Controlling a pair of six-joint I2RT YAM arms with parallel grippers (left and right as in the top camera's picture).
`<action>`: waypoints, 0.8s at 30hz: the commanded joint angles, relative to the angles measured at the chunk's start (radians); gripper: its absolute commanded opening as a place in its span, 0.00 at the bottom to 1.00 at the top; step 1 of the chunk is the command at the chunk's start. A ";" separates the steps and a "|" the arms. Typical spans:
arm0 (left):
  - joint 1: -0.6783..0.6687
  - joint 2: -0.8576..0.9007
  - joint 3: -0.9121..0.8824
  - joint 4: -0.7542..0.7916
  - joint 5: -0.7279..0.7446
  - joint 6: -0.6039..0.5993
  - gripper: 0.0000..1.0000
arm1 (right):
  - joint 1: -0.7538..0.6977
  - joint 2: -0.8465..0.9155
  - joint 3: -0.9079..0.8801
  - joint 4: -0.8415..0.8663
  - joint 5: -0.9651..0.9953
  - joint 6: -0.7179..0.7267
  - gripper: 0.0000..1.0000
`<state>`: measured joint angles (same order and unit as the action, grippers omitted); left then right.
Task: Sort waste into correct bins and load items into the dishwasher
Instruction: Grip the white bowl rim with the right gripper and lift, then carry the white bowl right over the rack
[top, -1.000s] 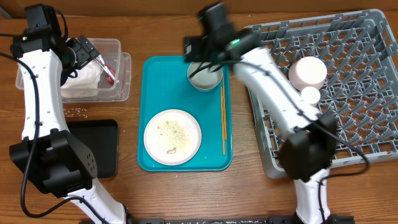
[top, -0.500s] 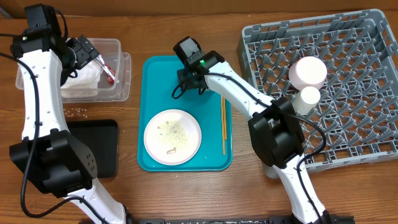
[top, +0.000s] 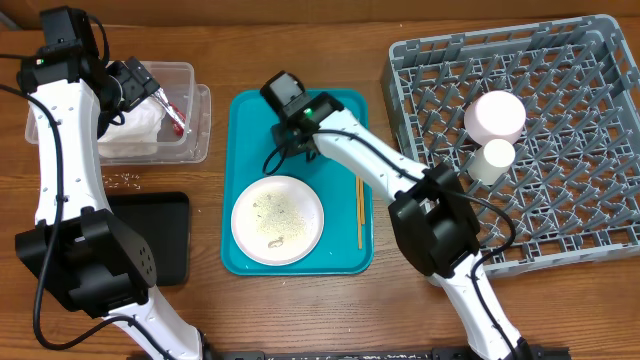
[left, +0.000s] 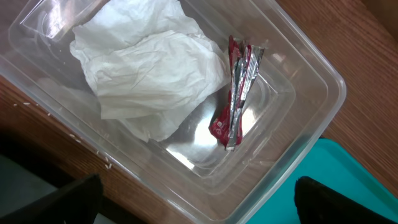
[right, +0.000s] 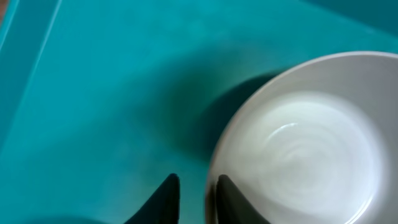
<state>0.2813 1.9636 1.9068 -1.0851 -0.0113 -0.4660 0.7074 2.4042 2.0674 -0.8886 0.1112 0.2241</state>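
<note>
Status, overhead: my right claw (top: 292, 128) is low over the teal tray (top: 345, 255). The wrist covers the white bowl, so I can't see the grip from here. Plate (top: 278, 220) with crumbs (top: 275, 208) lies just beside the claw, toward my base. Chopsticks (top: 359, 200) lie near it on the rack side, and the dish rack (top: 560, 230) is well apart beyond them, with pink bowl (top: 495, 115) and cup (top: 498, 152) inside.

Left wrist: left claw (left: 199, 208) is spread wide, holding nothing. It hangs above the clear tub (left: 311, 68), with napkin (left: 149, 68) and wrapper (left: 236, 99) directly under it.

Right wrist: right claw (right: 198, 199) is drawn narrow. The white bowl (right: 305, 143) is upright on the tray, and its rim runs between my fingers (right: 160, 200), one outside the wall and one inside. Reads as a rim pinch.

Handling guess: thin plastic, so light, stiff and not fragile, but smooth and slippery. The rim is the only place narrow enough to hold. A single-point pinch will probably let it swing, so lift slowly and keep it level.
</note>
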 joint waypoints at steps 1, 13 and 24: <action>-0.001 -0.038 0.022 0.000 0.002 -0.010 1.00 | 0.005 -0.020 0.007 0.005 0.009 0.000 0.13; -0.001 -0.038 0.022 0.000 0.002 -0.010 1.00 | -0.013 -0.079 0.258 -0.201 0.120 0.012 0.04; -0.001 -0.038 0.022 0.000 0.002 -0.010 1.00 | -0.292 -0.261 0.590 -0.597 -0.013 0.091 0.04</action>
<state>0.2813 1.9636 1.9068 -1.0851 -0.0113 -0.4660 0.5327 2.2486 2.6019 -1.4342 0.1753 0.2760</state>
